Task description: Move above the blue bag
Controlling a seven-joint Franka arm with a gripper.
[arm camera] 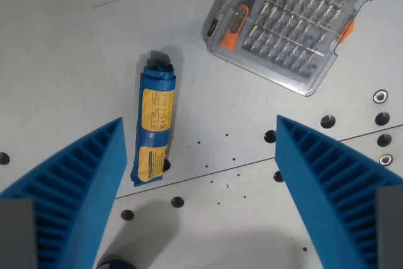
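Two blue fingers of the gripper gape wide, empty. Beside the left one, on the table, lies the blue bag, rolled; probably light, soft, best grasped mid-roll.

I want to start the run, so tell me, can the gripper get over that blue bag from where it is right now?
Probably yes. The gripper is open and holds nothing, and the blue bag lies flat on the table beside its finger on the wrist view's left. The bit case sits well apart.
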